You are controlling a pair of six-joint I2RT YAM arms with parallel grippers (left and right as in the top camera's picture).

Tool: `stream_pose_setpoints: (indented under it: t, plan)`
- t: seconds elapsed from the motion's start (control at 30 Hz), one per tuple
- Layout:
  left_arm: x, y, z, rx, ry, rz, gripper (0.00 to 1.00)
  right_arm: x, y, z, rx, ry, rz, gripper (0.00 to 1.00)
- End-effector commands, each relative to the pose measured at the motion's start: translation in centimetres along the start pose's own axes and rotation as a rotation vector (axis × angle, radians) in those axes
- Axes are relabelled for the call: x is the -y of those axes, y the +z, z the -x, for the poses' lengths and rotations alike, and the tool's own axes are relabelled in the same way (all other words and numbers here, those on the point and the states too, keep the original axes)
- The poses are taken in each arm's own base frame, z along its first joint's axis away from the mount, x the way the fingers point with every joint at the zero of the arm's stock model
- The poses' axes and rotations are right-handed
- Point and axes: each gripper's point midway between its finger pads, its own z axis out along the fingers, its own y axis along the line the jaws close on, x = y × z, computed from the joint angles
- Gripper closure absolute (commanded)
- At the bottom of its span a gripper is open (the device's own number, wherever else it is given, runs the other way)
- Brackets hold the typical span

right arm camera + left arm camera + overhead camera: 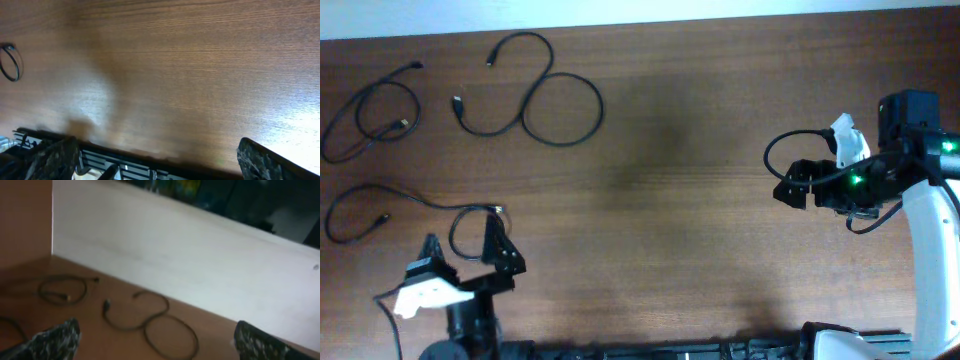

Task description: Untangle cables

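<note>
Cables (527, 105): thin, limp, light, probably slippery. Pinch a loop mid-span, nearest the left jaws, not at the plugs. Both left jaws and right jaws apart, empty.

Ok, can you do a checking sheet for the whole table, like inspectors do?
Surface: brown wooden table.
Job's things: three thin black cords lying apart at the left: upper-left cord, S-shaped cord, lower-left cord.
Clutter: nothing seen.
Grippers: left pincer open, by the lower-left cord's end loop; right pincer open, empty, far from the cords.
Cables: thick black wire looping off the right arm.
Surroundings: white board behind the table; black rail along its near edge.
</note>
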Motion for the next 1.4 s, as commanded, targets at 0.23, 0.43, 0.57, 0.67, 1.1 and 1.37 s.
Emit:
stream_pose_setpoints:
  t: [0.23, 0.43, 0.57, 0.67, 1.1, 1.37]
  plan:
    - [-1.3, 3.3, -6.8, -0.023, 0.211, 0.010, 0.01, 0.0, -0.3, 0.2, 0.011, -0.009, -0.002, 0.01]
    - [-2.1, 3.9, -9.9, -0.067, 0.284, 0.016, 0.01, 0.0, -0.3, 0.2, 0.011, -0.009, -0.002, 0.01]
    - [-2.4, 4.1, -11.2, -0.085, 0.303, 0.018, 0.01, 0.0, -0.3, 0.2, 0.011, -0.009, -0.002, 0.01]
    - [-2.8, 4.2, -12.7, -0.115, 0.310, 0.022, 0.01, 0.0, -0.3, 0.2, 0.011, -0.009, -0.002, 0.01]
    - [0.5, 3.9, -13.9, -0.127, 0.535, -0.201, 0.01, 0.0, -0.3, 0.2, 0.011, -0.009, -0.002, 0.01]
    - [0.4, 3.8, -14.3, -0.141, 0.558, -0.203, 0.01, 0.0, -0.3, 0.2, 0.011, -0.009, -0.002, 0.01]
